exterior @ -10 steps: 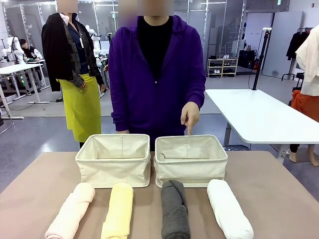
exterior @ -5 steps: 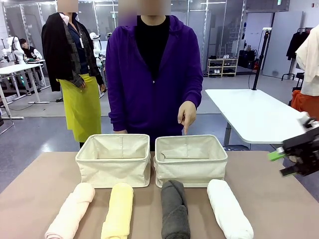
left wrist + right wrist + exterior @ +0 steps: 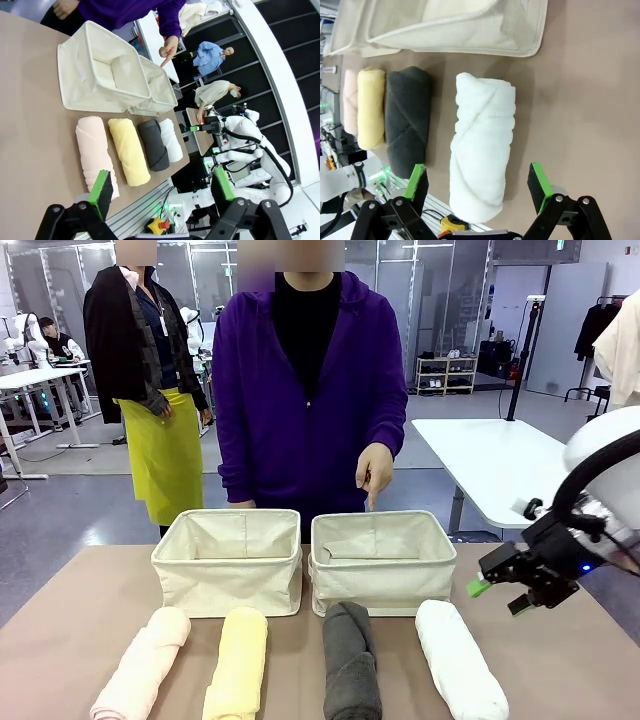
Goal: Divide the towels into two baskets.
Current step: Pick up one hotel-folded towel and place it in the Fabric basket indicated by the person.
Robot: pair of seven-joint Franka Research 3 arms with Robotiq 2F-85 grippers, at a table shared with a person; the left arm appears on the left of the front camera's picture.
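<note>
The left gripper (image 3: 162, 185) was held back, fingers spread. Four rolled towels were counted in a row on the table (image 3: 560, 640): pink towel (image 3: 143, 665), yellow towel (image 3: 238, 662), dark grey towel (image 3: 352, 660), white towel (image 3: 458, 658). Two canvas baskets (image 3: 228, 562) were set behind them, apparently empty, with nothing yet sorted. The right gripper (image 3: 499, 597) had just been brought in beside the white towel, fingers spread, probably for the first pick.

You see a brown tabletop (image 3: 60, 640) up front; beyond it, a white table (image 3: 510, 475) on your right; a low shelf rack (image 3: 447, 375) stands farther back.
</note>
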